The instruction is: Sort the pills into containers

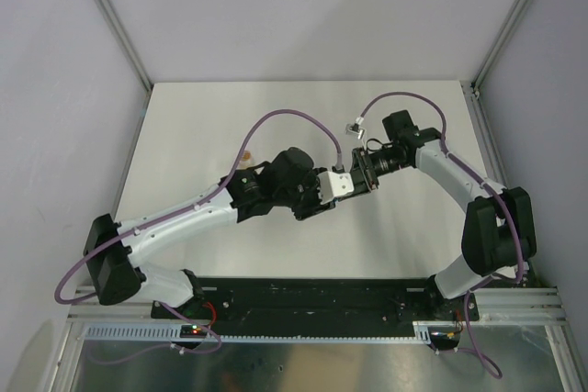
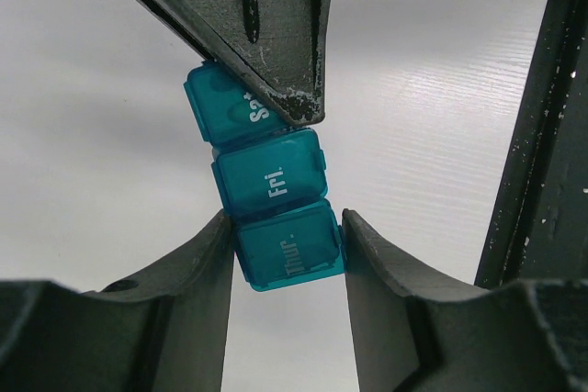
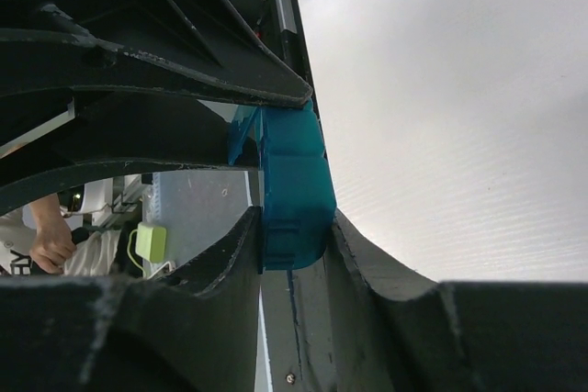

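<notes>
Teal containers point(image 2: 276, 218): strip of three joined compartments marked Thur., Fri., Sat, lid at the Thur. end stands open. It is held in the air over the middle of the table point(image 1: 230, 126), between both arms. Left gripper point(image 2: 285, 240) is clamped on the Thur. end, one finger on each side, which reads as the anchor hold. Right gripper point(image 3: 294, 227) is closed on the opposite end, pads touching both faces; one of its fingers overlaps the Sat lid in the left wrist view. Judgement: the two-handed hold steadies the strip so a lid can be pried up, one already open. No pills visible. Small orange object point(image 1: 246, 155) by the left arm, too small to identify.
</notes>
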`<state>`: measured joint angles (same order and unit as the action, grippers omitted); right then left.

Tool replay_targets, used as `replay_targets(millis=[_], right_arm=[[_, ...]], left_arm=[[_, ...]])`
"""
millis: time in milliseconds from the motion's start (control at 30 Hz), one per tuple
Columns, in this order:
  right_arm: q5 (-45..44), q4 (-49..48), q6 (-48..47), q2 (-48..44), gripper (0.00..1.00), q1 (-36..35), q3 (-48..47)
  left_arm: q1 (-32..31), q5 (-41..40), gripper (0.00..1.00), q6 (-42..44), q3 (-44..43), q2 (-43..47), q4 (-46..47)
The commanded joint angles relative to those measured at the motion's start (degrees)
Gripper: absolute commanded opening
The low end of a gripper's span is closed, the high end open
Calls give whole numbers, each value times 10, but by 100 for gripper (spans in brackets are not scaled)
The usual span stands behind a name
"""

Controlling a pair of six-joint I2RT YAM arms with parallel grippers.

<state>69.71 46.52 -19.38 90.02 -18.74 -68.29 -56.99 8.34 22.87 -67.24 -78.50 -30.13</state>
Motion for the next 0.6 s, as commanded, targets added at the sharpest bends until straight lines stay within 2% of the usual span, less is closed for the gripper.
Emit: replay_targets(millis=[0,33,100,233,367,567], right_arm=[[39,-9,3,2,3,4,-25],[40,-11,8,2,1,6,-25],[43,-18,17,3,0,10,-25],[45,-23,24,4,0,14,-25],[48,-23,28,3,0,17,-25],[58,-27,36,1,0,19,-25]], left_arm=[[-6,-12,0,-17,-7,-10,29],[-6,-15,1,-17,-9,-12,29],[-8,-23,12,-19,-13,-14,30],[-12,-38,40,-23,-17,-16,30],[-13,-48,60,-27,-23,-17,30],[-13,-62,71,-27,-36,-33,30]])
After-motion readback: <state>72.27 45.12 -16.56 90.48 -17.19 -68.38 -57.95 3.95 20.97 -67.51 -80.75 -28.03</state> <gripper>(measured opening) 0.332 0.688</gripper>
